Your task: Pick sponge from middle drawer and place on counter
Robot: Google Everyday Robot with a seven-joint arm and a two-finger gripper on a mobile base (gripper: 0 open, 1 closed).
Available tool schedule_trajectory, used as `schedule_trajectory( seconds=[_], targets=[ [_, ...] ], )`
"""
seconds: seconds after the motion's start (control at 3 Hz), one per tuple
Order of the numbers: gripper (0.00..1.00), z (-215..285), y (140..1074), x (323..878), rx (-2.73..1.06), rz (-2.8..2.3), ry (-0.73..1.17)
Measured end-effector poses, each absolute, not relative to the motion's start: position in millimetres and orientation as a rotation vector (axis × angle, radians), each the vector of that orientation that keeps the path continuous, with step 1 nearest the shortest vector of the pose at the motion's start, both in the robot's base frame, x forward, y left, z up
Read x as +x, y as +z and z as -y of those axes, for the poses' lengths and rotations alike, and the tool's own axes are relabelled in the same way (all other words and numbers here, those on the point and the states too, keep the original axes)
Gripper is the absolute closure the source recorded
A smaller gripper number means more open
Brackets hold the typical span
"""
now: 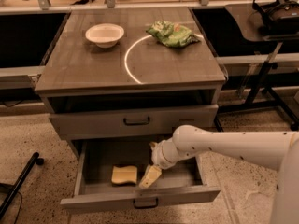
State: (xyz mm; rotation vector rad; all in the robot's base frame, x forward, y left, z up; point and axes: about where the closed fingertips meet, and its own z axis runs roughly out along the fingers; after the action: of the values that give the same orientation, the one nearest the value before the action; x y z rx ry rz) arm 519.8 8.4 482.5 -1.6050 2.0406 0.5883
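Arm (pixel 233 146) cut off at right edge; gripper (pixel 150 177) — inside middle drawer (pixel 140 197) — hides its floor.

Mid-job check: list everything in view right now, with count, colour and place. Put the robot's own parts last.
sponge: one, pale yellow, lying flat in the open middle drawer, left of centre
middle drawer: one, grey, pulled out, dark bar handle
upper drawer: one, grey, taller front, closed
counter: one, grey-brown wood grain, cabinet top
white arc: one, marked on the counter
bowl: one, white, upright, back left of the counter
snack bag: one, green, crumpled, back right of the counter
side table: one, dark, right of the cabinet
arm: one, white, reaching in from the right
gripper: one, pale, inside the middle drawer, just right of the sponge
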Motion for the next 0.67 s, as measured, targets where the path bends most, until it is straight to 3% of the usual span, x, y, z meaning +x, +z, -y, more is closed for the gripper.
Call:
schedule_trajectory(
  seconds=[0.67],
  targets=[
    [0.0, -46.7, 452.0, 541.7, -1.618, -1.953, 0.585]
  ],
)
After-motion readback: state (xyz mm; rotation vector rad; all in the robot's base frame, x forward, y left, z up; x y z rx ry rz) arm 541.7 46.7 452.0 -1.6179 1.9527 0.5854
